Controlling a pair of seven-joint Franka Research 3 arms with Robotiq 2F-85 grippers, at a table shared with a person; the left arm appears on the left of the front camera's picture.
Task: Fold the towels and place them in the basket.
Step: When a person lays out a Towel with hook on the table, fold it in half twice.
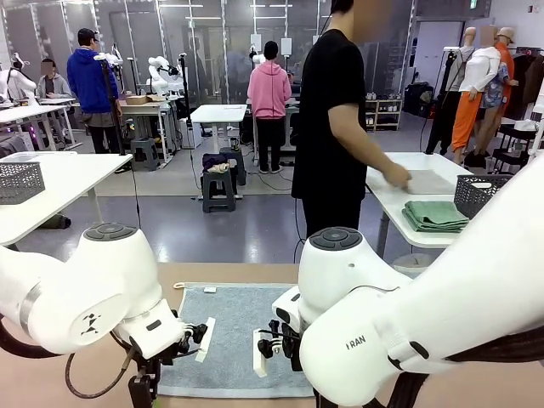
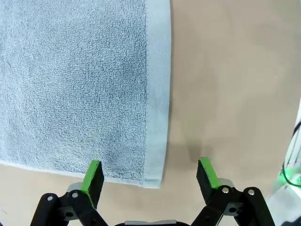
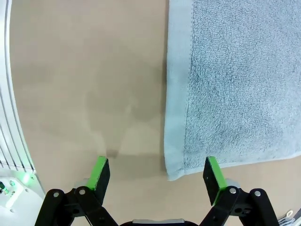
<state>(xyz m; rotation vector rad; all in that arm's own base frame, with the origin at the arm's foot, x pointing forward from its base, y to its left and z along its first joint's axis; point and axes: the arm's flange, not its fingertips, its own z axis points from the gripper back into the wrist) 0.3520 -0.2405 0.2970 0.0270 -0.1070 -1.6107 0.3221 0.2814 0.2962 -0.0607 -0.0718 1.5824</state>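
Left gripper (image 2: 149,165) hangs over the tan table (image 1: 221,272) with its jaws spread wide and nothing between the pads; in its wrist view one near corner of the light blue-grey towel (image 2: 70,84) lies in the gap between the two green fingers, and one finger overlaps the towel's near hem, though whether it touches the cloth cannot be told. Right gripper (image 3: 156,161) is likewise wide apart and holding nothing, poised over the other near corner of the same towel, with that corner between its fingers and closer to one of them, bare tabletop under the other. Seen from the front, both white arms bend in from either side so that the two grippers sit well apart, one at each near corner of the towel. That towel lies spread flat in the middle of the table, long side running away from the robot, with its small white loop (image 1: 210,289) at the far left corner. Beyond the table a person in black stands side-on, one hand (image 1: 395,177) resting on a second grey towel (image 1: 433,182) laid flat on a white table (image 1: 391,204) to the right. On that white table, nearer the camera, is a stack of folded green cloths (image 1: 435,215), and just beside them the dark mesh basket (image 1: 480,194). Another mesh basket (image 1: 19,181) stands on a white table far to the left.
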